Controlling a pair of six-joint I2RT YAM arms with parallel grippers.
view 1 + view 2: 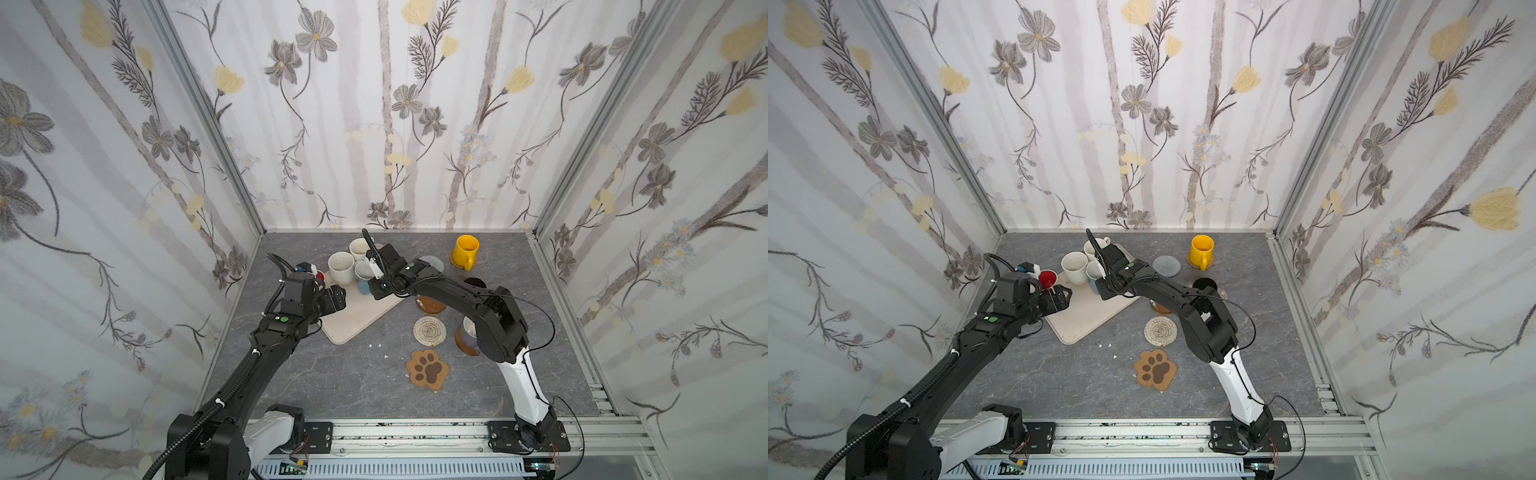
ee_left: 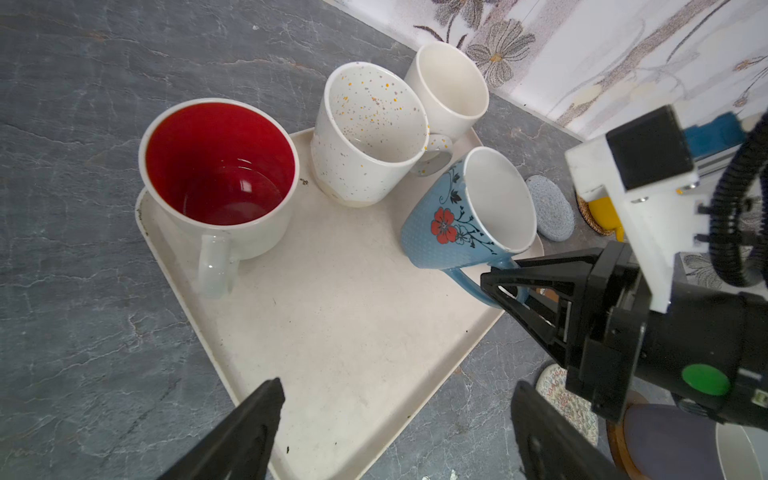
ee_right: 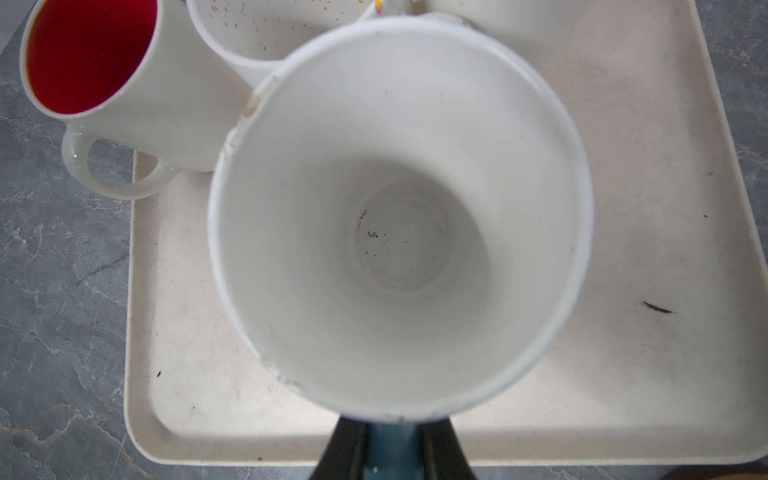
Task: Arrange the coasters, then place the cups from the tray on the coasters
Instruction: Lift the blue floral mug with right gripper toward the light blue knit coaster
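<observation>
Nearest, the brown paw-print coaster (image 1: 428, 370) and the whitish spiral coaster (image 1: 429, 330) lie bare on the grey marbled bench (image 1: 332, 382), set apart so each can take a mug. Beside them the lavender mug (image 1: 466, 336) sits on an amber-brown disc coaster (image 1: 460, 347), though the right arm covers most of both.

The left gripper (image 2: 397, 388) hangs empty, jaws wide apart, above the bare near part of the large beige rectangular tray (image 2: 332, 332). It is probably idle there, clear of the other arm.

Further in, the right gripper (image 2: 505, 286) is clamped on the handle of the light blue flowered mug (image 2: 453, 216), likely because the handle is the part slim enough for it. The mug is over the tray; whether its base has lifted cannot be told.

Behind it on the tray stand the white mug with a red interior (image 2: 220, 166), the speckled cream mug (image 2: 365, 137) and the plain white mug (image 2: 449, 87).

Beyond the tray, the pale blue crochet coaster (image 1: 1166, 266) is free, a likely target. A second amber disc (image 1: 430, 306) shows only partly under the arm. The black mug (image 1: 1204, 284) is half hidden and its coaster is hard to make out. Farthest, the yellow mug (image 1: 465, 249) stands on the woven rattan coaster (image 2: 586, 214).
</observation>
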